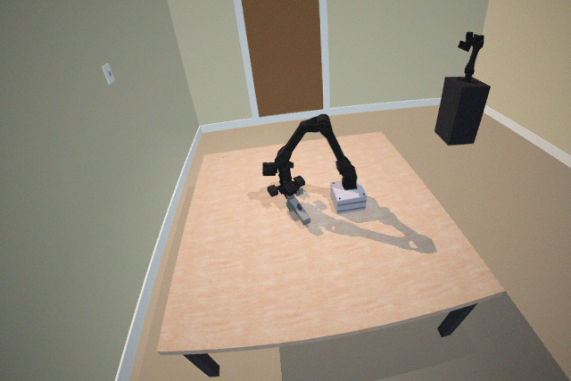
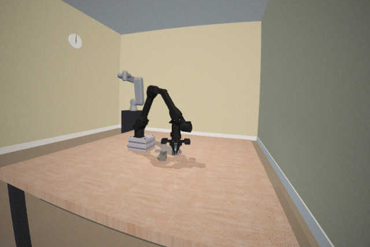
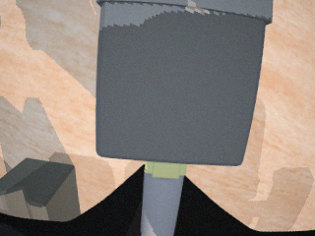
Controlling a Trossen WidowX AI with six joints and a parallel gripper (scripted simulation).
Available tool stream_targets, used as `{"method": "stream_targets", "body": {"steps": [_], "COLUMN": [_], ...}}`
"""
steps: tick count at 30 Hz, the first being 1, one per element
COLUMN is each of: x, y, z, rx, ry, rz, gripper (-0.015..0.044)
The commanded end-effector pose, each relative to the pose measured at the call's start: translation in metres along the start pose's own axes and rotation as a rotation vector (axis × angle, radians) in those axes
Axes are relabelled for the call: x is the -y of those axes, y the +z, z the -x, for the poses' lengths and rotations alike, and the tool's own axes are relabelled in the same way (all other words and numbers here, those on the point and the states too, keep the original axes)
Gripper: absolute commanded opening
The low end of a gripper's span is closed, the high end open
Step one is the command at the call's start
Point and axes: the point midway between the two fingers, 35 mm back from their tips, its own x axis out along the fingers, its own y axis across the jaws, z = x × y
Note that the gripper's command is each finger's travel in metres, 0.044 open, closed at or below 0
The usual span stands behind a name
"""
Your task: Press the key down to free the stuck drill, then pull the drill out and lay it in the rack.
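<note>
A thin pale grey drill (image 3: 159, 206) with a yellow-green collar sticks out of a larger grey body. My gripper (image 1: 288, 195) (image 2: 175, 153) (image 3: 157, 172) is shut on the drill, low over the table, with one black fingertip on each side just below the collar. The grey body (image 1: 304, 217) (image 3: 179, 88) lies on the table, its long side stretching away from the fingers. A small dark part, perhaps the key (image 1: 300, 206), shows on its top in the top view; it is out of the wrist view. A notched grey block, apparently the rack (image 2: 162, 156) (image 3: 59, 189), stands beside the gripper.
The pale layered base block (image 1: 351, 205) (image 2: 141, 143) of my arm stands on the wooden table (image 1: 322, 285) (image 2: 194, 196). Other arms on dark pedestals (image 1: 460, 111) (image 2: 128, 121) stand away from the table.
</note>
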Motion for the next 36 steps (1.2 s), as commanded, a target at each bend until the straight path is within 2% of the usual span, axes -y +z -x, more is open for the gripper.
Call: {"method": "stream_targets", "body": {"steps": [1, 26, 36], "x": [0.000, 0.001, 0.000], "y": [-0.006, -0.042, -0.035], "z": [0.001, 0.003, 0.002], "rx": [-0.003, -0.006, -0.005], "ry": [0.001, 0.001, 0.000], "rz": [0.001, 0.001, -0.001], "gripper": [0.0000, 0.0000, 0.0262]}}
